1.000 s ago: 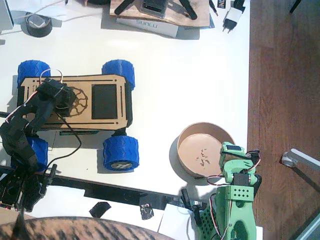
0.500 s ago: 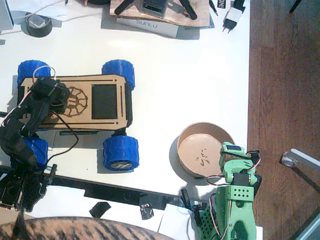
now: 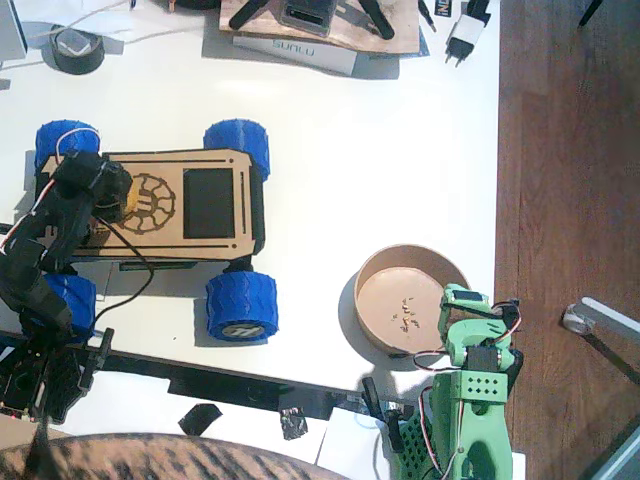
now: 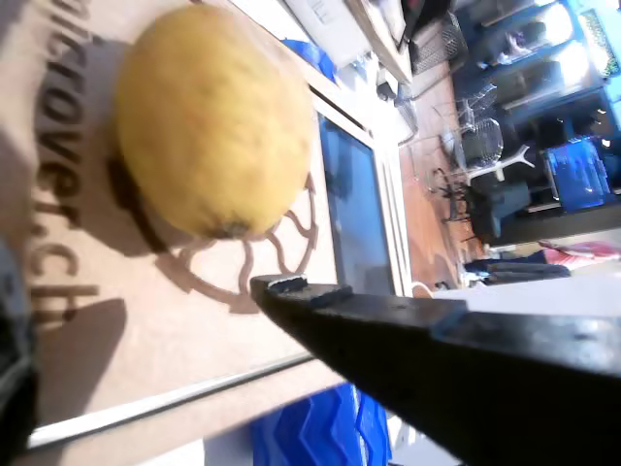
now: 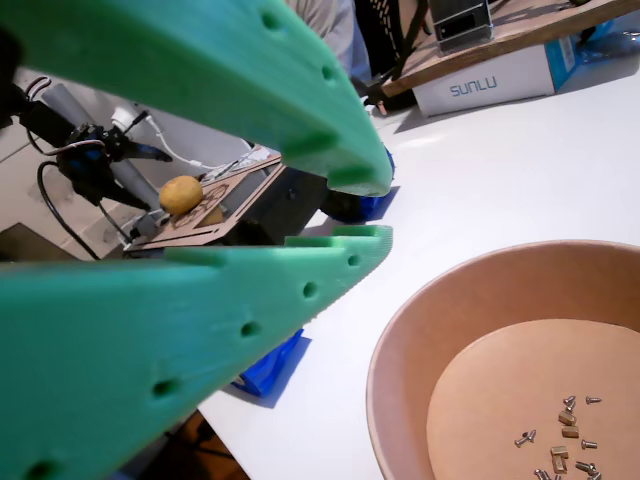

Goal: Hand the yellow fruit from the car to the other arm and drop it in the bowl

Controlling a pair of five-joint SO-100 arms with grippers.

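The yellow fruit (image 4: 209, 116) lies on the car's plywood deck (image 4: 146, 369), by the engraved emblem; it shows small in the fixed view (image 3: 129, 203) and far off in a wrist view (image 5: 181, 194). My black left gripper (image 3: 116, 198) hovers over the car (image 3: 170, 165) at its left end. It is open (image 4: 136, 291), with one finger (image 4: 408, 340) just short of the fruit and nothing gripped. The green right gripper (image 3: 462, 296) rests beside the bowl (image 3: 365, 275). A narrow gap shows between its jaws (image 5: 375, 210), with nothing in it.
Tiny screws lie in the bowl (image 5: 400, 340). A tape roll (image 3: 75, 48), a SUNLU box (image 3: 295, 50) and a white plug (image 3: 465, 35) line the far edge. The table ends at the right, just past the bowl, above a wooden floor (image 3: 570, 150).
The left gripper has slid leftward along the car's deck, and the fruit now shows at its right side. The right arm, car and bowl have not moved.
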